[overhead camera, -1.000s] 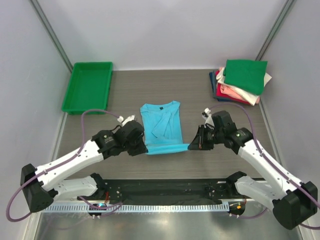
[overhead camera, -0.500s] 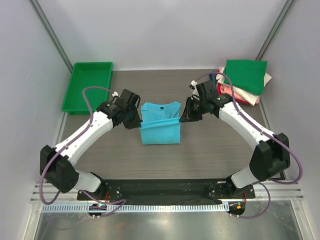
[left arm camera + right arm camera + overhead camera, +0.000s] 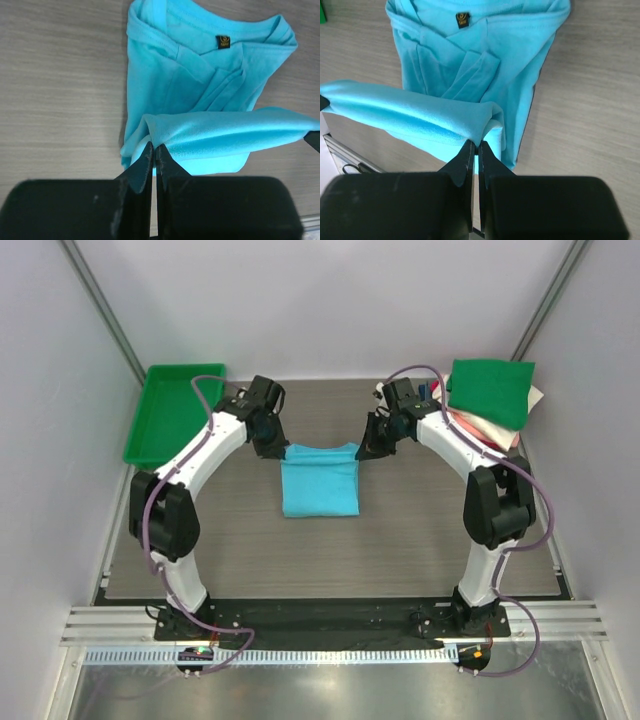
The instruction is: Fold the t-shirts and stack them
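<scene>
The wood-grain table (image 3: 420, 530) carries a green tray (image 3: 175, 410) at its far left, a turquoise t-shirt (image 3: 320, 488) mid-table and stacked folded t-shirts (image 3: 490, 390) far right

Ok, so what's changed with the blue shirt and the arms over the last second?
The left gripper and right gripper, still shut on the near hem of the turquoise t-shirt, carried it away from the bases toward the collar, folding the shirt in half. Nothing was let go. The stack of folded shirts and green tray stayed put.

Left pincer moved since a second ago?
Yes. The left pincer, gripping the shirt, moved farther back: it was nearer than the tray, now level with it.
</scene>
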You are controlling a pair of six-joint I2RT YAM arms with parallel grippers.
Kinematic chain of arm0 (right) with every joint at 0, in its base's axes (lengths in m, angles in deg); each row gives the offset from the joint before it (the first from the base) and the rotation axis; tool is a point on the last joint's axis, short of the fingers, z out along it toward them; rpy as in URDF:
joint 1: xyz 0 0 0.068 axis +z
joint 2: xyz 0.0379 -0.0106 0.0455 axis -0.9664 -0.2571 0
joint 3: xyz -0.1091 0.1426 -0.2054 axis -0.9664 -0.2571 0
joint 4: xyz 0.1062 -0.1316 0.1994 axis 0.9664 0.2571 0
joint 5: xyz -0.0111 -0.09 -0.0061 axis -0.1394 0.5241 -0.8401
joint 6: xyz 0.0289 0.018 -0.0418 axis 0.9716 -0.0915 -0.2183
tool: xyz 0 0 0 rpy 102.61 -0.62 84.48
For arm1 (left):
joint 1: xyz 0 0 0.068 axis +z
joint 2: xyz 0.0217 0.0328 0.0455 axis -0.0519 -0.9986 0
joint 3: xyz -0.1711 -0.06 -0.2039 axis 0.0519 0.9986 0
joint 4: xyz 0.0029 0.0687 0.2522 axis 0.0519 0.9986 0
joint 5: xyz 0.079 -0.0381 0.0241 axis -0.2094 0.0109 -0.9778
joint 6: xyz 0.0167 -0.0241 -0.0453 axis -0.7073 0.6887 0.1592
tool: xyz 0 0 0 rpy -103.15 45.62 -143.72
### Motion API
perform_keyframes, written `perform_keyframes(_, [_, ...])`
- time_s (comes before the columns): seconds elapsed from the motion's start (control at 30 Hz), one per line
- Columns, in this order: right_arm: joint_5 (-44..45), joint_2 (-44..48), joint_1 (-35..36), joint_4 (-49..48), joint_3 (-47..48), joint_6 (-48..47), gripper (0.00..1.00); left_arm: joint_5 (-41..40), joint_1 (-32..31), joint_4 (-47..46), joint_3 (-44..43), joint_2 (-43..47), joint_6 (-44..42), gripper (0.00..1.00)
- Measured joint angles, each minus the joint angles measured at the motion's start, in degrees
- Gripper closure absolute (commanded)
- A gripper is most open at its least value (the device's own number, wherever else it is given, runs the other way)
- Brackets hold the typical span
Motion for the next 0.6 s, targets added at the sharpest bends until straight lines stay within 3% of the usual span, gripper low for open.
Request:
perform_keyframes(0.43, [-0.76,-10.36,-1.88,-0.35,9.29,-0.09,0.99,3.43,3.72,2.75,-14.99,-17.27,-3.58,1.00])
perform_keyframes(0.53, [-0.63,-13.16,-2.12,-0.22,11.15,-0.09,0.98,4.63,4.37,4.39,-19.67,-21.53,-3.93,0.93])
perform_keyframes(0.57, [-0.68,-14.64,-2.27,0.28,12.70,-0.09,0.89,5.03,4.85,5.33,-22.49,-23.50,-4.15,0.76])
perform_keyframes(0.6, [-0.66,-16.17,-2.47,0.85,15.63,-0.09,0.52,5.33,5.20,6.10,-25.66,-25.66,-4.76,0.53])
